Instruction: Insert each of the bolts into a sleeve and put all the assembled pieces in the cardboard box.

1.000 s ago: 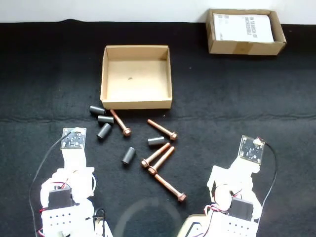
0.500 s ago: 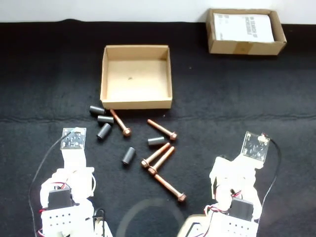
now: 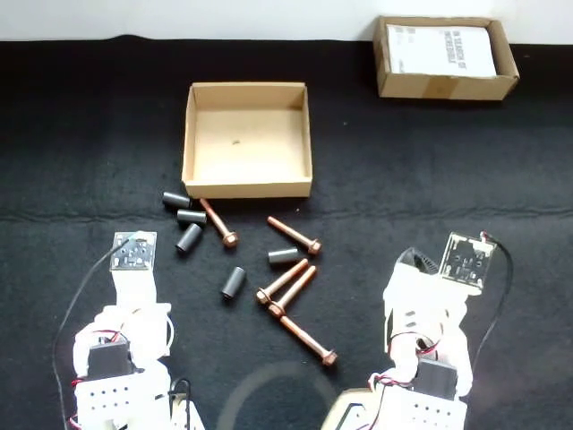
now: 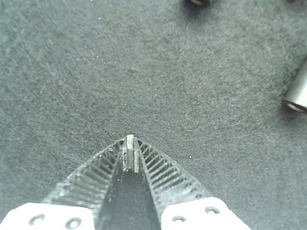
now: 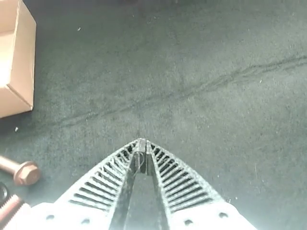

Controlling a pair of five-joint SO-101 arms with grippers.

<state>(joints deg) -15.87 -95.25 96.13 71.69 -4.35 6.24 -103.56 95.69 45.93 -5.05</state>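
bolts [image 3: 218, 222]: five copper, lying loose | sleeves [image 3: 234, 282]: five grey, scattered among them | cardboard box [image 3: 269, 134]: open, empty

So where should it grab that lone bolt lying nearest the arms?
Mid-shaft on the bolt, coming straight down from above and pinching across its width. It lies flat and slanted, so nothing blocks it from above. Its headless tip sits close to two other bolts, so the middle looks like the clearest spot.

I seem to work in a small robotics lab or hobby workshop. The bench [image 3: 81, 125] is draped in black felt-like cloth [image 3: 466, 161] up to a plain white wall [image 3: 224, 18] on the far side. Copper bolts [image 3: 294, 235] and grey sleeves [image 3: 234, 282] lie loose, and my arms [image 3: 134, 309] carry bare circuit boards [image 3: 133, 252].
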